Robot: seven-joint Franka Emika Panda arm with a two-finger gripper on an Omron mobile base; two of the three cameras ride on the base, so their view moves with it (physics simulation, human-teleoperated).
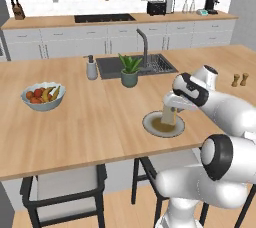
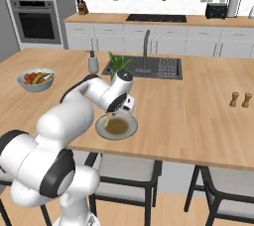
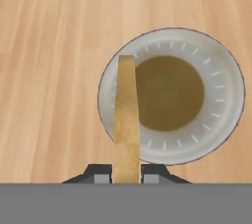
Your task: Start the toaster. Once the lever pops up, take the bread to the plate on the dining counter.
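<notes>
My gripper (image 1: 172,107) is shut on the bread (image 1: 168,116), a pale tan slice held on edge just over the plate (image 1: 148,121). In the hand view the bread (image 3: 126,120) rises between the fingertips of the gripper (image 3: 126,176), above the left part of the round grey-beige plate (image 3: 221,70). The plate (image 2: 130,130) lies near the front edge of the dining counter (image 2: 198,106), with the bread (image 2: 106,119) hanging at its left rim. The black toaster (image 1: 156,8) stands far off on the back wall counter, the same toaster (image 2: 216,10) at the upper right of the right base view.
A fruit bowl (image 1: 43,95) sits at the counter's left. A potted plant (image 1: 129,69), a soap dispenser (image 1: 91,68) and the dark sink (image 1: 115,67) lie behind the plate. Two shakers (image 2: 239,99) stand to the right. Stools (image 1: 65,187) are tucked under the front edge.
</notes>
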